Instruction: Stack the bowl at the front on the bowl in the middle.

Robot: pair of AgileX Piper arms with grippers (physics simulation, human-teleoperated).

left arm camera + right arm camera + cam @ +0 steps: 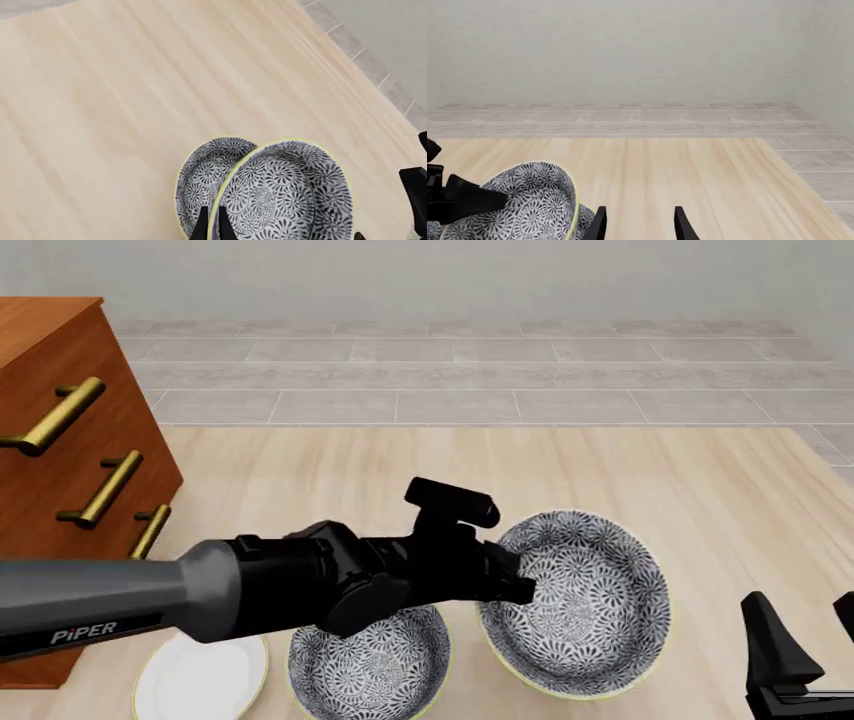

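Fingers of the left gripper [211, 225] pinch the rim of the bowl at the front [577, 602], holding it tilted and raised just beside the bowl in the middle [371, 662]. Its arm stretches low across another bowl. Well right of it, the right gripper [637, 222] hangs open, empty.

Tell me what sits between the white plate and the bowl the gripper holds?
Another patterned bowl, just like the held one; the front view shows it.
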